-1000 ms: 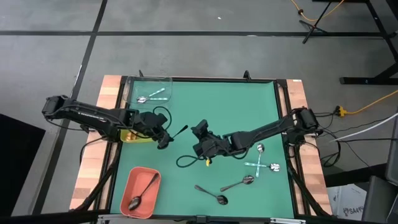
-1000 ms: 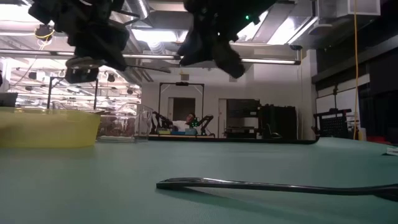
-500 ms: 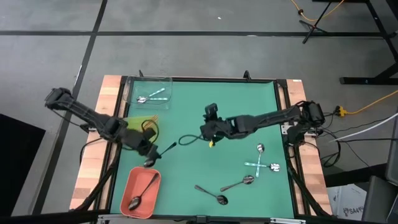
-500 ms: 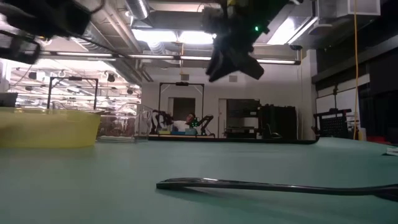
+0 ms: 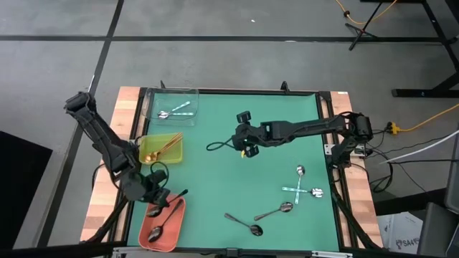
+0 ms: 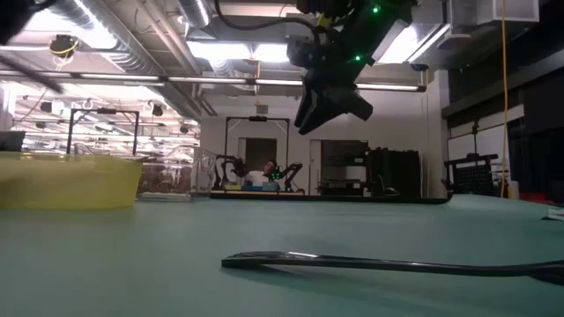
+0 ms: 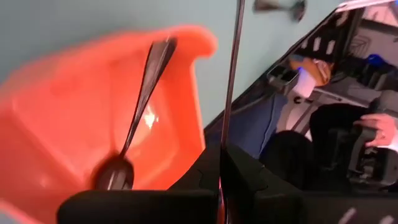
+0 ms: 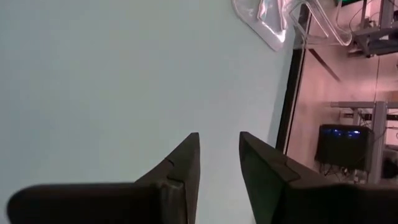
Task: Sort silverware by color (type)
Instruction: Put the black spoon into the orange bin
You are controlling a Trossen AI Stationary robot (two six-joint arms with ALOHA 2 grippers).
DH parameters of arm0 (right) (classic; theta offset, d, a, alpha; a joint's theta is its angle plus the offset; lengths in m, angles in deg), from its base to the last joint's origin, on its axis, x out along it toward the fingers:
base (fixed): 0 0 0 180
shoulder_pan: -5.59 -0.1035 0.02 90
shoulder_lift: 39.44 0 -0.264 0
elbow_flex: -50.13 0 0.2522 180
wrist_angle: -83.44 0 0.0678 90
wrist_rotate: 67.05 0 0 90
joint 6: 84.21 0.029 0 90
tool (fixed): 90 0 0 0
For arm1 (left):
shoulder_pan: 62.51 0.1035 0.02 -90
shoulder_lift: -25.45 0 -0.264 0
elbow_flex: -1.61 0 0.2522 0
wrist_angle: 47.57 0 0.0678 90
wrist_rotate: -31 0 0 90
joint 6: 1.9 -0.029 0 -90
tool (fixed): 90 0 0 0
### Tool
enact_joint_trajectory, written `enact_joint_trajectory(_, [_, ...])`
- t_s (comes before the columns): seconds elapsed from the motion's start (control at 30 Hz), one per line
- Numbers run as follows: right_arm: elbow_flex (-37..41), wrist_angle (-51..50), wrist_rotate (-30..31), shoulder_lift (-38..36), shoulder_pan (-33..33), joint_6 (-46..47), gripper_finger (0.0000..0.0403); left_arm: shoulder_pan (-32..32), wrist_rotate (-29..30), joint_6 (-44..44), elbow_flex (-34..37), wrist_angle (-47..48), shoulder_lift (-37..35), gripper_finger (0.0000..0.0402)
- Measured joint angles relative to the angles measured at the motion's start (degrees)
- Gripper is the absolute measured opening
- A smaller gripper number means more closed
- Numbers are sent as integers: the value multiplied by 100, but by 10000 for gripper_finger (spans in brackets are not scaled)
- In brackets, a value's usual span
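My left gripper (image 5: 162, 200) hangs over the salmon tray (image 5: 173, 231) at the near left, shut on a dark spoon (image 5: 179, 194). Another dark spoon (image 7: 144, 99) lies in that tray. My right gripper (image 5: 244, 140) hovers open above the bare green mat (image 5: 215, 115), left of the middle, with nothing between its fingers (image 8: 186, 168). Two dark spoons (image 5: 244, 224) (image 5: 276, 211) and some silver ones (image 5: 300, 172) lie flat on the mat at the near right. My left gripper pinches the dark spoon's thin handle (image 7: 222, 140) between its two shut fingers. The handle runs on straight past the fingertips, along the fingers. The spoon is lifted clear, above the salmon tray's rim. Its bowl shows in the high view.
A clear tray (image 5: 188, 97) with silver spoons stands at the far left. In front of it a yellow-green tray (image 5: 177, 153) holds copper spoons. In the low view a dark spoon handle (image 6: 379, 261) lies across the foreground. A seated person's hand (image 7: 376, 124) shows beyond the table's edge.
My left gripper has swung with the dark spoon from beside the yellow-green tray toward the table's near edge, to above the salmon tray, rolling as it went. My right gripper has moved from the table's middle toward the far edge, staying open.
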Motion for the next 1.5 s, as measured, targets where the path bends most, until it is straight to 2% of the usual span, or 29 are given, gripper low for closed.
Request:
enact_joint_trajectory(0.2, [0, -11, -7, 0, -23, 25, 104, -436, 69, 452, 0, -24, 227, 3])
enact_joint_trajectory(0.3, [0, -9, -5, 0, -19, 105, 104, -511, 260, 515, 2, -22, 367, 3])
enact_joint_trajectory(0.47, [0, -11, -4, 0, -18, 118, 104, -511, 208, 626, 2, -54, 701, 3])
enact_joint_trajectory(1.03, [0, -11, -5, 4, -20, 120, 104, -513, -1008, 975, 2, -111, 1375, 9])
enact_joint_trajectory(1.27, [0, -11, -4, 4, -20, 118, 104, -511, -1774, 978, 2, -110, 1622, 9])
enact_joint_trajectory(1.5, [0, -13, -5, 7, -20, 118, 104, -513, -1861, 969, 4, -122, 1726, 10])
